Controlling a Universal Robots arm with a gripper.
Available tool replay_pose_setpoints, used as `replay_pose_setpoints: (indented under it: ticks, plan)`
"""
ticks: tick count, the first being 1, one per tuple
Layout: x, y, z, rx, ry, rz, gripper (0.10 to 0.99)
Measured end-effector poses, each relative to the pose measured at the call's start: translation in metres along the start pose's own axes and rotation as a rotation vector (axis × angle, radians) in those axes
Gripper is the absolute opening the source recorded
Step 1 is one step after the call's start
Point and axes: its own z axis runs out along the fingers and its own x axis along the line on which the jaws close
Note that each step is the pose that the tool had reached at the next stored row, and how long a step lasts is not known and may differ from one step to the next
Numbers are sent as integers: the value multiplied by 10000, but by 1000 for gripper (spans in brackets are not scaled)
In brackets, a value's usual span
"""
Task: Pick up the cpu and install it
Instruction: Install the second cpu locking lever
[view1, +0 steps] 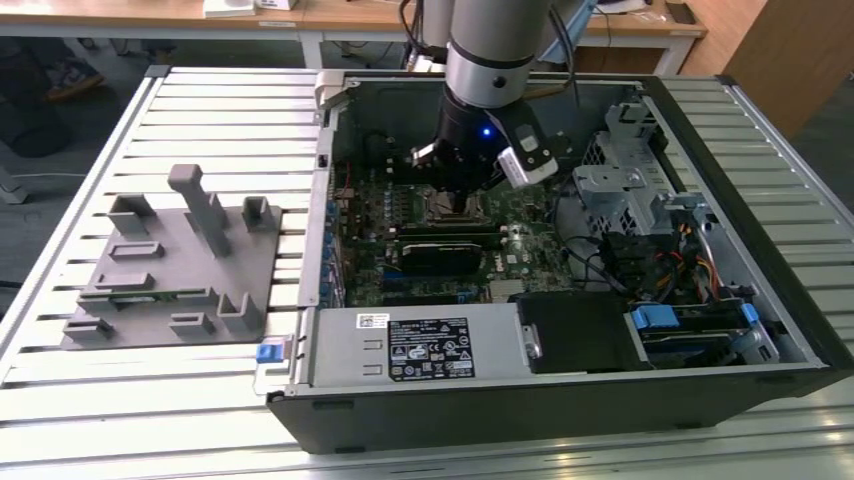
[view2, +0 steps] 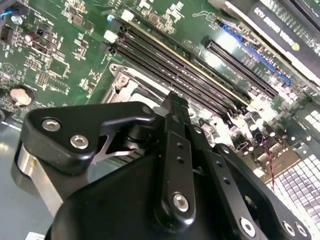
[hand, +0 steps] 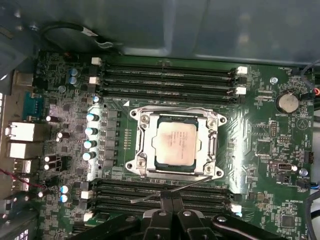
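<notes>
Over the open computer case (view1: 561, 400) on the slatted table (view1: 80, 400), in the exterior view, the arm reached straight down, its gripper (view1: 458, 205) low above the green motherboard (view1: 367, 260) near the case's far wall. A grey plastic tray (view1: 160, 290) with upright posts sat on the table beside the case, toward the exterior view's left. A silver power supply (view1: 414, 345) ran along the case's near edge, and a metal drive cage (view1: 627, 185) stood at the case's side toward the exterior view's right. From there I could not tell how the jaws stood.

Looking through the second wrist view, the gripper's black linkage (view2: 175, 170) loomed close, its fingers (view2: 174, 107) drawn together to a single narrow tip with nothing between them. Beyond the tip lay long black memory slots (view2: 170, 65) crossing the motherboard (view2: 50, 55), and a corner of the metal socket frame (view2: 122, 85) peeked out just beside the fingers.

Seen through the first wrist view, the cpu (hand: 175, 144) lay flat inside the socket frame (hand: 140, 150) in the middle of the motherboard (hand: 265, 150), its silvery top square with the frame's sides. A thin wire lever (hand: 170, 191) slanted across the memory slots (hand: 165, 197) beside the socket. Another bank of slots (hand: 165, 82) ran along the socket's opposite side. The gripper (hand: 172, 217) hung closed and empty over the nearer slots, clear of the cpu.
</notes>
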Motion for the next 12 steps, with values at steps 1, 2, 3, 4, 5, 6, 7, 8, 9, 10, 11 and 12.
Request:
replay_pose_setpoints:
  ticks: [1, 2, 3, 4, 5, 6, 7, 8, 9, 10, 11, 12]
  plan:
    - [4, -1, -1, -6, 1, 0, 106]
    - [8, 0, 0, -14, 0, -1, 106]
    - [14, 0, 1, -16, -1, -1, 106]
    - [21, 0, 3, -18, -2, -1, 106]
    - [30, 0, 6, -18, -1, -1, 106]
    - [40, 0, 8, -16, -1, -1, 106]
    - [51, 0, 11, -16, 0, -2, 106]
    - [66, -1, 14, -16, 0, -2, 106]
    - [81, -2, 19, -18, -1, -1, 106]
    - [96, -3, 23, -19, -2, -1, 106]
    - [109, -5, 28, -19, -2, -1, 106]
    - [116, -5, 32, -18, -1, 0, 106]
